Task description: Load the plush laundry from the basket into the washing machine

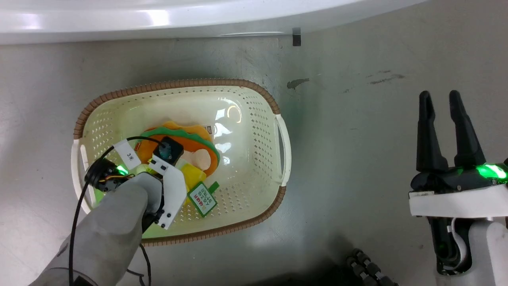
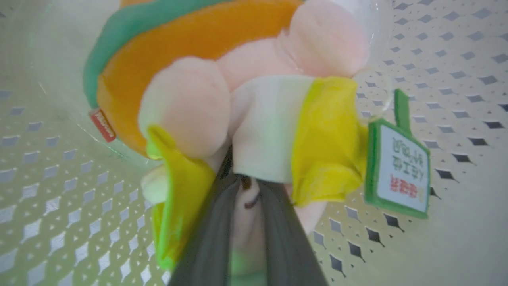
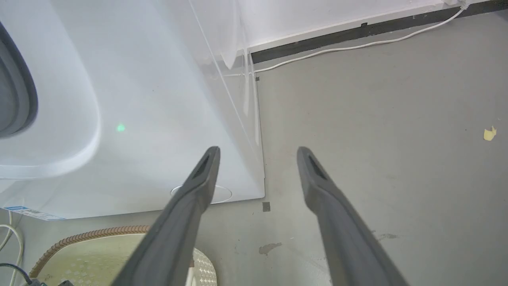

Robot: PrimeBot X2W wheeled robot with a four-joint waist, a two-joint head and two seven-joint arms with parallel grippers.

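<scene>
The left gripper (image 2: 243, 183) has its two dark fingers (image 2: 206, 242) drawn nearly together and pinched into the plush laundry (image 2: 262, 131) where the white and yellow clothing meet; the tips are buried in the fabric. Around the grip sit the toy's pale pink rounded parts, with its orange-and-green top beyond them. A green-edged tag (image 2: 401, 171) hangs off the toy's side. In the head view, the toy lies on the floor of the basket (image 1: 178, 84), left of centre, with the left arm reaching down over it. The basket stands on the grey floor (image 1: 357, 159), just before the white front of the washing machine (image 1: 119, 20). The right gripper (image 1: 439, 95) hangs well to the basket's right, above bare floor, its jaws spread wide and holding nothing.
</scene>
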